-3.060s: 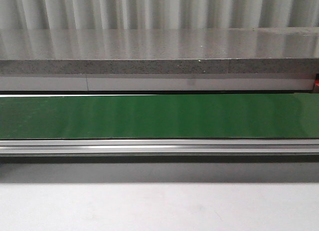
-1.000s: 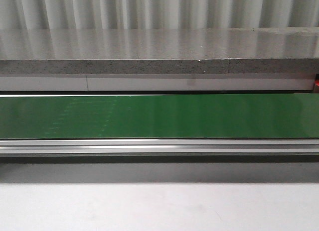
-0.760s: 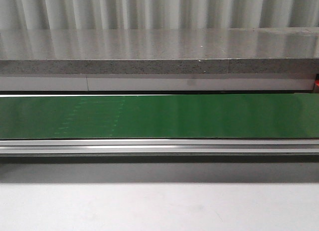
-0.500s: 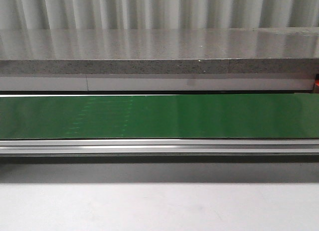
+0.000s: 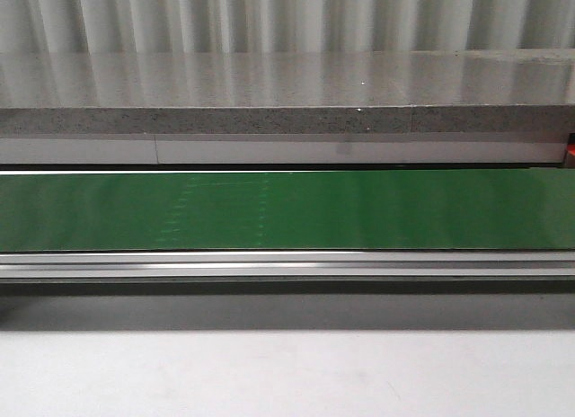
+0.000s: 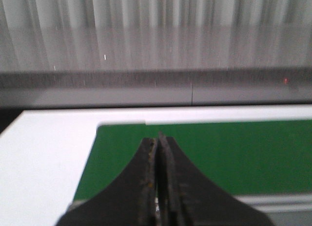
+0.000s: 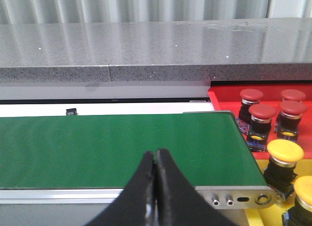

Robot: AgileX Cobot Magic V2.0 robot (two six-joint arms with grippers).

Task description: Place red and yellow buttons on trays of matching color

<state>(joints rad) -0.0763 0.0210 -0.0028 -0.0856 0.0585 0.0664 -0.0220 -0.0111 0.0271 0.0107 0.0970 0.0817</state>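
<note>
Green belt [image 5: 359, 210] runs the full width of the front view, edged by an aluminium rail [image 5: 287, 264] and backed by a grey stone ledge [image 5: 287, 120]; neither arm shows.

From the left wrist, the left gripper [image 6: 157, 143] hangs level over the belt's end, fingers pressed together, gripping nothing.

From the right wrist, the right gripper [image 7: 155, 158] is likewise closed and empty above the belt. Beyond the belt's end, red buttons [image 7: 262, 120] stand in a red tray [image 7: 222, 95] and yellow buttons [image 7: 285, 160] on a yellow tray [image 7: 265, 214].
</note>
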